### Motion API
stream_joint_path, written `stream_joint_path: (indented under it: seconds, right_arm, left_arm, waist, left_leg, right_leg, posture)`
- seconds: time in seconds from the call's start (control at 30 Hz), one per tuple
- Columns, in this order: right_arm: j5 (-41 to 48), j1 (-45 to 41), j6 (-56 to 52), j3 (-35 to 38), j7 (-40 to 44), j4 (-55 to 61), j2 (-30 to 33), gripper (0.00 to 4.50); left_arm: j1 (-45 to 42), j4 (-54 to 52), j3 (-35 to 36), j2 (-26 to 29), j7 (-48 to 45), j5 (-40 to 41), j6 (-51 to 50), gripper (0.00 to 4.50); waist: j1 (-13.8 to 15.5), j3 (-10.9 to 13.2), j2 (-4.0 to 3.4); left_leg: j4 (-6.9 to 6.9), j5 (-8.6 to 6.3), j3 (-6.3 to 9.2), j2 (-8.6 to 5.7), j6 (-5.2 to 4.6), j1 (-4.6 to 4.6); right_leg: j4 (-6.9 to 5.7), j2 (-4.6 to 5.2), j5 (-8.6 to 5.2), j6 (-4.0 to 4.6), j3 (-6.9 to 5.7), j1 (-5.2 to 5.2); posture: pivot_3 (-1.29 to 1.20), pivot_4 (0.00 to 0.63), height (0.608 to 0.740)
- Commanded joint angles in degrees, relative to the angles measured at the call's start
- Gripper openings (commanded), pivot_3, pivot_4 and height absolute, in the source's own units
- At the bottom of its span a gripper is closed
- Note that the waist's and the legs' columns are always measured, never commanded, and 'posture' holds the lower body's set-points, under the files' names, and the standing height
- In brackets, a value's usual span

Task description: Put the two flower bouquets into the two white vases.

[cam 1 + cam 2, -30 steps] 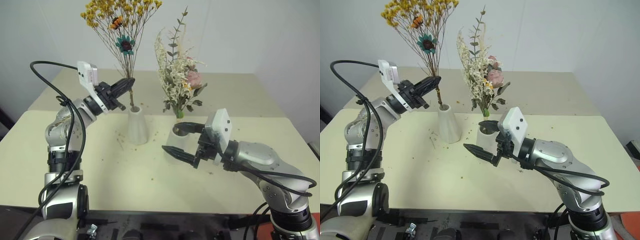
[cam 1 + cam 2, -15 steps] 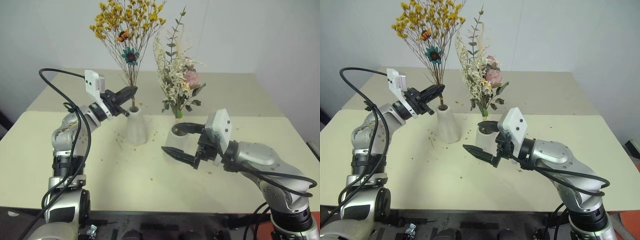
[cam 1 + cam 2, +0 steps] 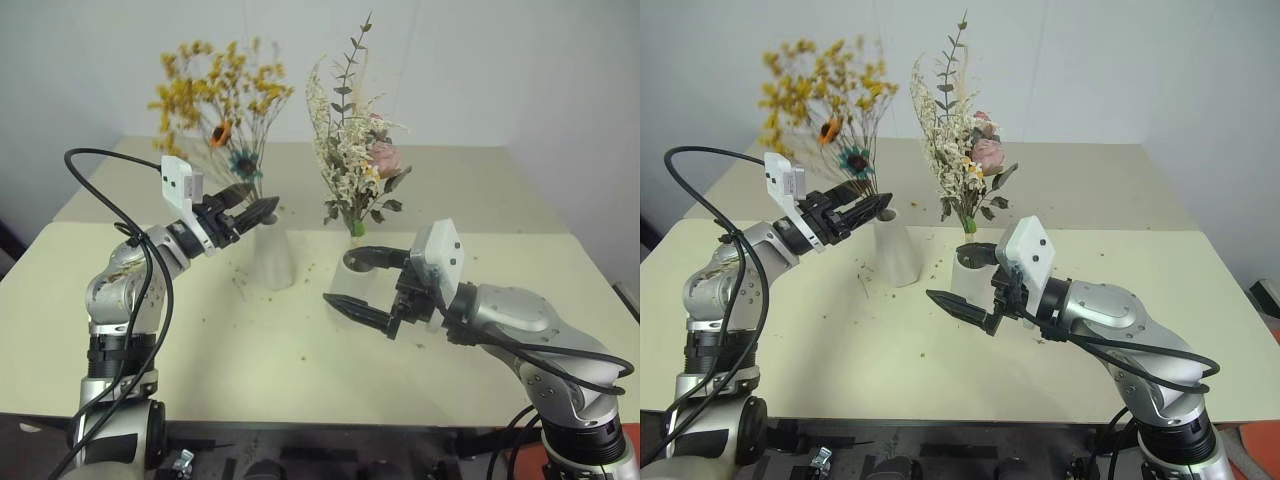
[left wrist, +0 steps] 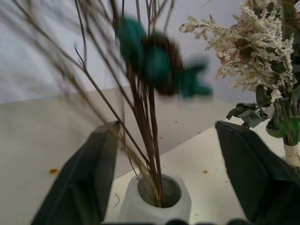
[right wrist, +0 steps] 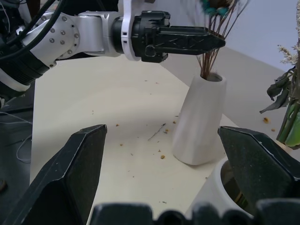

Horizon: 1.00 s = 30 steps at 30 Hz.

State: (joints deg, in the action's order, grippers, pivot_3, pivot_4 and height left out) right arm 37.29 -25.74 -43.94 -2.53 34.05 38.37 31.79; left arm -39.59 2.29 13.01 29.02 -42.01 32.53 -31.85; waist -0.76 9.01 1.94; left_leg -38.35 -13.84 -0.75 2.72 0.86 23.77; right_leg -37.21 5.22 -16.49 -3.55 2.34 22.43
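The yellow-orange bouquet with its dark-centred daisy stands with its stems in the slim white vase and leans to the left, blurred. My left gripper is open at the vase's mouth, a finger on each side of the stems and apart from them. The cream-green bouquet with the pink rose stands upright in the stout white vase. My right gripper is open with its fingers on either side of that vase, holding nothing.
Both vases stand near the middle of the cream table, with dried crumbs scattered around the slim vase. A second cream table surface reaches back to the white wall.
My left gripper has opened and let go of the yellow bouquet's stems, sinking a little. The bouquet has dropped deeper into the slim vase and swung left. The right arm has kept still.
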Motion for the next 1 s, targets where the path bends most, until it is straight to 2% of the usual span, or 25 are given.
stream_joint_path:
  seconds: [0.03,0.43,0.63,1.0]
  right_arm:
    - [0.7,-0.1,1.4,1.2,0.3,1.7,0.2,4.50]
    - [1.1,0.9,1.2,3.3,1.8,0.9,2.3,4.50]
    - [0.8,1.5,1.4,5.6,3.1,-0.2,4.8,4.50]
    - [0.9,6.2,1.0,11.4,4.0,-0.9,9.7,4.50]
  left_arm:
    - [1.2,-4.7,2.5,1.4,1.4,2.2,-1.3,4.49]
    - [12.5,-15.4,5.2,8.9,-2.4,8.3,-6.1,4.49]
    - [19.5,-19.6,5.0,13.8,-10.4,10.2,-4.3,4.49]
    - [24.7,-22.4,4.8,14.9,-17.7,10.9,0.7,4.49]
  waist:
    - [0.0,0.0,0.00]
    - [0.1,0.0,0.00]
    - [0.0,0.0,-0.01]
    - [0.1,0.0,-0.01]
  left_leg:
    - [0.00,0.00,0.00,0.00,0.00,0.00]
    - [0.01,0.00,0.00,0.02,0.00,-0.04]
    - [0.02,-0.01,-0.01,0.02,0.00,-0.06]
    - [0.05,-0.01,-0.03,0.03,0.00,-0.17]
  right_leg:
    - [0.00,0.00,0.00,0.00,0.00,0.00]
    - [0.00,0.00,0.00,0.00,0.00,-0.02]
    - [0.02,0.00,0.00,0.00,0.00,-0.04]
    - [0.04,-0.01,0.00,0.01,0.01,-0.14]
  posture:
    - [0.00,0.150,0.740]
    - [0.00,0.150,0.740]
    - [0.00,0.150,0.740]
    - [0.00,0.150,0.740]
